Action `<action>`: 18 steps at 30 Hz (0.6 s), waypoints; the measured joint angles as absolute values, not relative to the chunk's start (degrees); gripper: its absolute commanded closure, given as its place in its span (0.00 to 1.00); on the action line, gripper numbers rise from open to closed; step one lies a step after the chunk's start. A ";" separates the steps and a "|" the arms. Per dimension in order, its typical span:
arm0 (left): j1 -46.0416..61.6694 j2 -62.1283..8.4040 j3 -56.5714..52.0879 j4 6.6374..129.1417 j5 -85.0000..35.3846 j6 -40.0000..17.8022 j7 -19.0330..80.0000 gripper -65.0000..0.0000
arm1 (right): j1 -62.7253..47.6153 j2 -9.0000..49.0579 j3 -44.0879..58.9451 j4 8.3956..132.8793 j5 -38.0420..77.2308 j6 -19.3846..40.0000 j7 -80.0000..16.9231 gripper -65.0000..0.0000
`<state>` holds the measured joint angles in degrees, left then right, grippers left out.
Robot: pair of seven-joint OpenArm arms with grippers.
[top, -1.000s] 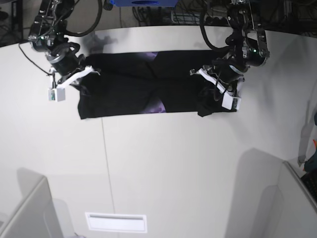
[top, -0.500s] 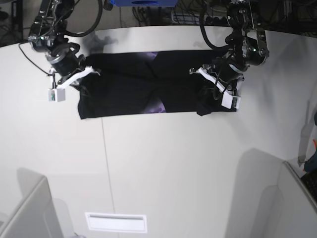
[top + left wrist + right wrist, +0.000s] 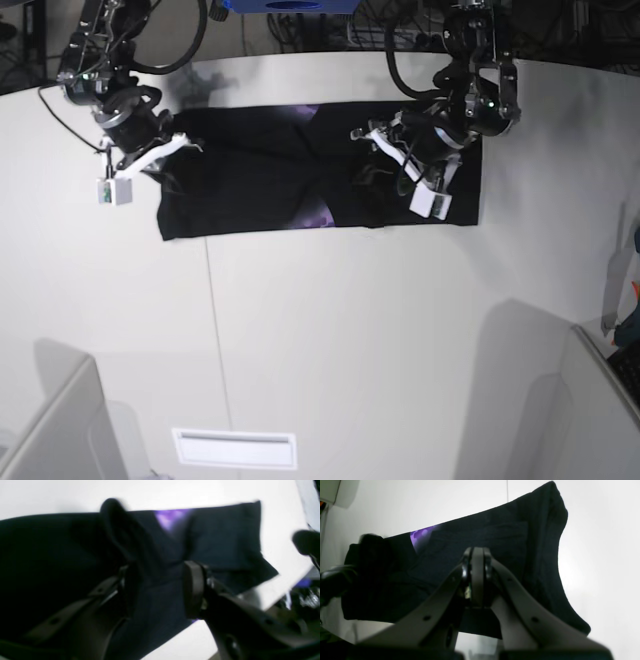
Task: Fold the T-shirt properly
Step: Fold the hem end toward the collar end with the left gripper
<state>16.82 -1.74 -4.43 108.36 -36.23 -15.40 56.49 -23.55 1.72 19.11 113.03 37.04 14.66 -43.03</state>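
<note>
The black T-shirt (image 3: 250, 190) lies as a long folded strip across the back of the white table (image 3: 330, 330), with a bit of purple print (image 3: 315, 215) showing mid-strip. My left gripper (image 3: 372, 150) hangs over the strip's right half. In the left wrist view (image 3: 158, 587) its jaws stand wide apart with the T-shirt (image 3: 225, 535) under and between them and a raised fold just ahead. My right gripper (image 3: 178, 148) is at the strip's left end. In the right wrist view (image 3: 476, 555) it is shut, with the T-shirt (image 3: 507, 530) drawn up at its tips.
A white slotted plate (image 3: 235, 448) sits near the table's front edge. Grey partitions stand at the front left (image 3: 60, 430) and front right (image 3: 590, 400). A seam (image 3: 215, 330) runs along the table. Cables and a blue object (image 3: 290, 5) lie behind the far edge.
My left gripper has moved left along the strip, away from its right end. The bunched cloth has shifted left with it and the right end now lies flat. The right arm has not moved.
</note>
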 measured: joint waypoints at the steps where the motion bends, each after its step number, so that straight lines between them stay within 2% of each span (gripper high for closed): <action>1: 16.14 -1.76 -3.09 106.96 -36.32 -15.57 56.55 0.53 | -23.55 1.72 19.11 113.03 37.01 14.66 -43.03 1.00; 6: 12.91 -1.80 3.73 102.35 -35.90 -15.35 56.53 0.54 | -23.70 1.69 19.11 113.03 37.04 14.63 -43.03 1.00; 14: 11.64 -2.24 6.11 109.56 -39.48 -15.38 56.38 0.55 | -23.70 1.69 19.11 113.03 37.04 14.66 -43.00 1.00; 16: 12.14 -3.14 5.45 111.24 -39.86 -15.16 56.40 0.67 | -23.70 1.54 19.11 113.03 37.04 14.63 -43.03 1.00; 18: 13.50 -4.91 2.96 112.77 -41.65 -11.51 56.29 0.96 | -23.62 1.54 19.11 113.03 36.99 14.66 -43.99 1.00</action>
